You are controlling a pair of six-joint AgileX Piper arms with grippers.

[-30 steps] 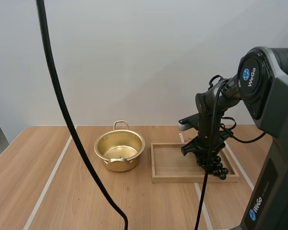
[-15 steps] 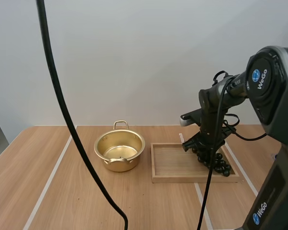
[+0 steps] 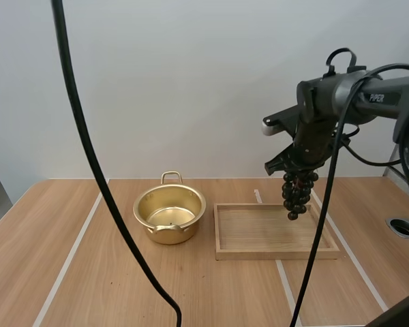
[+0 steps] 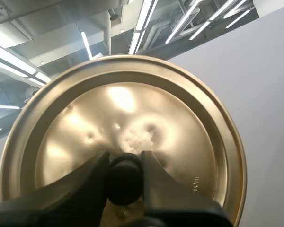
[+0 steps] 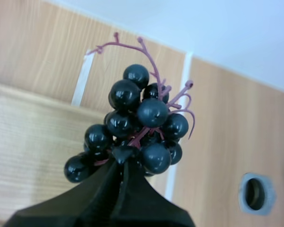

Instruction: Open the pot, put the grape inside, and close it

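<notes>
A dark bunch of grapes (image 3: 296, 194) hangs in the air over the right part of the wooden tray (image 3: 249, 235). My right gripper (image 3: 297, 172) is shut on its top. In the right wrist view the fingertips pinch the purple stem among the berries (image 5: 132, 120), and the right gripper (image 5: 121, 155) is well above the tray. The gold pot (image 3: 169, 214) stands open on the table just left of the tray, with nothing inside. My left gripper (image 4: 124, 166) is shut on the black knob (image 4: 124, 182) of the gold lid (image 4: 132, 104) and holds the lid up in the air.
A round hole (image 3: 403, 227) is set in the tabletop to the right of the tray, also seen as a round hole (image 5: 254, 194) beyond the grapes. White tape lines (image 3: 68, 259) run across the wooden table on both sides of the pot and tray.
My right gripper closed on the grapes at the tray's right end and lifted them clear of the tray. The pot and tray stayed in place.
</notes>
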